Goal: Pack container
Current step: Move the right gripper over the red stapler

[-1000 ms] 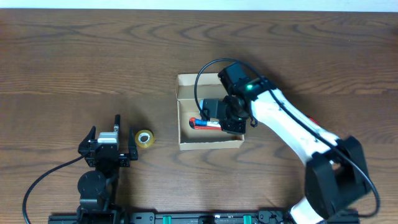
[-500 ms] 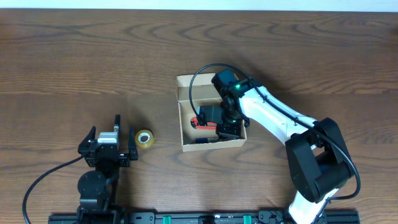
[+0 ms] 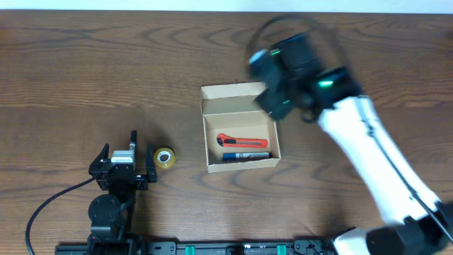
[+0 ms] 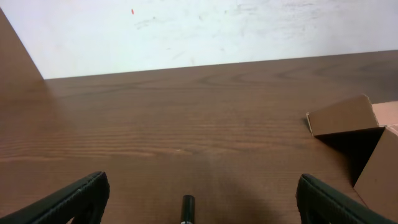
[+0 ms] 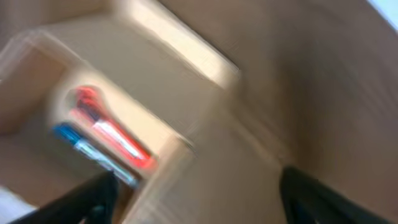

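Note:
The container (image 3: 240,163), a tan cardboard box, stands open mid-table with its flap (image 3: 231,93) raised at the back. Inside lie a red box cutter (image 3: 242,141) and a blue pen (image 3: 245,155). My right gripper (image 3: 277,95) is blurred with motion above the box's back right corner. In the right wrist view the right gripper (image 5: 199,205) is open and empty, with the cutter (image 5: 115,134) and pen (image 5: 87,149) below to the left. My left gripper (image 4: 199,208) is open over bare wood, the box flap (image 4: 345,117) to its right.
A small yellow tape roll (image 3: 164,158) lies on the table just right of the left gripper (image 3: 129,154). A pale wall (image 4: 186,28) rises behind the table's far edge. Dark wood surrounds the box on all sides.
The right gripper opened, left the blue pen in the box, then lifted up and back to the right. The left arm has not moved.

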`<state>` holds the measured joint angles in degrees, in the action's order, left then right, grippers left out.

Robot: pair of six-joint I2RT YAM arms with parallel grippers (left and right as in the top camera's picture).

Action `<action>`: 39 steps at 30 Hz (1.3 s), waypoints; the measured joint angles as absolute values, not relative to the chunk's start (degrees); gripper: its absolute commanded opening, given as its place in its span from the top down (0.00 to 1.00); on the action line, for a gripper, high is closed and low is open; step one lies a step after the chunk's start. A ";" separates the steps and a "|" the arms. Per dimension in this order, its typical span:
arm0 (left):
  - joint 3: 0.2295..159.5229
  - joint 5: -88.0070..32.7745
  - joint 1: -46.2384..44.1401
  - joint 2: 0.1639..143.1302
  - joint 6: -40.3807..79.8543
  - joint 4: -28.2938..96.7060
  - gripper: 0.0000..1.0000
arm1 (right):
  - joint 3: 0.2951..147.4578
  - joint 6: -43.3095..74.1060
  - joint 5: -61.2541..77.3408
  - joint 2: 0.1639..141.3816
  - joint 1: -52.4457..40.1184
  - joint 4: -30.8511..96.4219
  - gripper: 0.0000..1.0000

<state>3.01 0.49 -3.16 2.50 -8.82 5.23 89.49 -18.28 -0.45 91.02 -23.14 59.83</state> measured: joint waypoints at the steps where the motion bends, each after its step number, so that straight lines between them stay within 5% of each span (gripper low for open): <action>1: 3.01 0.47 -3.16 2.50 -8.82 5.23 0.05 | 90.52 -14.72 -2.57 89.93 -20.29 62.35 0.15; 4: 3.01 0.47 -3.16 2.50 -8.82 5.26 0.05 | 94.43 -7.57 -6.66 88.55 -10.94 71.20 0.07; 14: 3.01 0.49 -3.16 2.50 -8.82 5.23 0.05 | 105.91 -8.58 -1.37 87.81 17.39 95.09 0.07; 19: 3.01 0.49 -3.16 2.50 -8.82 5.23 0.05 | 104.57 -14.44 1.78 87.72 19.07 92.58 0.13; 23: 3.01 0.49 -3.16 2.50 -8.82 5.23 0.05 | 102.67 -19.99 3.20 87.72 19.07 88.03 0.06; 27: 3.01 0.49 -3.16 2.50 -8.82 5.23 0.05 | 102.35 -26.87 5.56 87.79 18.70 83.59 0.22; 32: 3.01 0.49 -3.16 2.50 -8.82 5.23 0.05 | 102.17 -43.57 12.45 87.81 16.71 80.14 0.14; 37: 3.01 0.49 -3.16 2.50 -8.82 5.23 0.05 | 101.69 -50.59 13.47 88.79 16.25 81.65 0.31; 39: 3.01 0.49 -3.16 2.50 -8.82 5.23 0.05 | 99.90 -51.64 12.82 89.41 16.25 80.64 0.26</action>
